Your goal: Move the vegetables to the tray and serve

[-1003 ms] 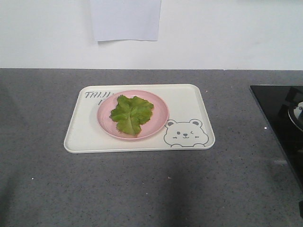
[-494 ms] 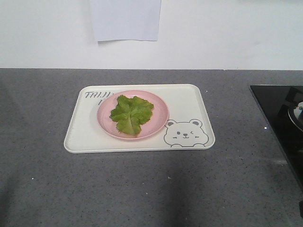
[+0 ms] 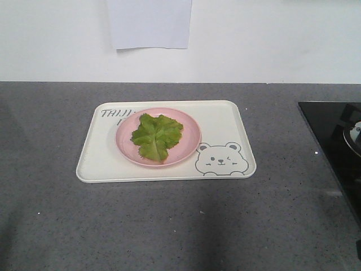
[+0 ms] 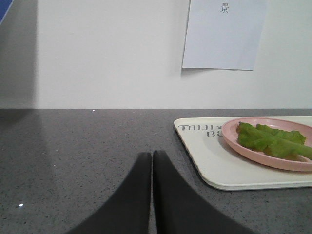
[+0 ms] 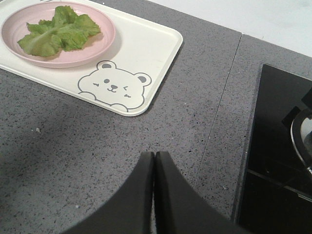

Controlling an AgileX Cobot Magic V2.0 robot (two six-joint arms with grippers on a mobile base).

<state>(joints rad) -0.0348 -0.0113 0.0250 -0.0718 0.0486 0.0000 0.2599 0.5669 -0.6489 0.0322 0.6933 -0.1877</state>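
on counter: 1 tray point(image 3: 225, 121) | 1 pink plate point(image 3: 189, 144) | 1 lettuce bunch point(image 3: 156, 135)

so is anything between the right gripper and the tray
No. In the right wrist view only bare grey countertop lies between the right gripper and the tray.

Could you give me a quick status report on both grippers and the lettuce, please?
Left gripper and right gripper shut, empty. Lettuce on pink plate on tray. Nothing in the way.
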